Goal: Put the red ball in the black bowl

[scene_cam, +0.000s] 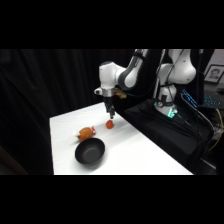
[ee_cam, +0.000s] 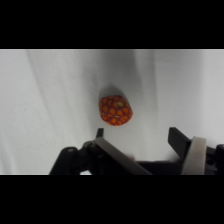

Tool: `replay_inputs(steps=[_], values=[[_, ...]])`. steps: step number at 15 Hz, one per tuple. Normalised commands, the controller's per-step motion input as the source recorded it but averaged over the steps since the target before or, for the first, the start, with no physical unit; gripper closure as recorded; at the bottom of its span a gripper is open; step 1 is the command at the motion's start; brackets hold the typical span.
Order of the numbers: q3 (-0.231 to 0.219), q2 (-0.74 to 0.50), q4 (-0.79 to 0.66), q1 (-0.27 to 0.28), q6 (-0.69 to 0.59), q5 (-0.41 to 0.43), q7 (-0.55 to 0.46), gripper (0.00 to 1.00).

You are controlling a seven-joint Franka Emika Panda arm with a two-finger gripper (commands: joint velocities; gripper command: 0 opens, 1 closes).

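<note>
Between the two dark fingers in the wrist view lies bare white cloth: they stand spread wide apart, one short tip at the left and a larger one at the right, and they hold nothing. Just beyond that gap sits the red ball, a small red-orange sphere whose surface shows a pattern of lighter orange spots, resting on the table with a soft shadow around it and touched by neither finger. Seen from the side, the gripper hangs straight down from the white arm, its tips just above the red ball, which lies on the white table toward its far middle. Left of the ball and a little nearer is a lumpy orange-brown object with a whitish part on its left end, lying apart from the ball. Nearer still, just in front of that object, stands the black bowl, round, shallow and faintly glossy, with nothing visible inside it; it is well apart from the ball. Black curtain closes the far and left sides, and at the right the arm's base stands among equipment with small lit blue-green parts.
</note>
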Motion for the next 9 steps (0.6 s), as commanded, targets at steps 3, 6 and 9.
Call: replay_inputs(steps=[3, 6, 9], values=[[0.011, 0.18, -0.06, -0.066, 0.37, 0.182, -0.21, 0.00], [0.009, 0.18, 0.00, -0.080, 0.31, 0.119, -0.15, 0.00], [0.050, 0.18, 0.03, -0.106, 0.25, 0.148, -0.18, 0.00]])
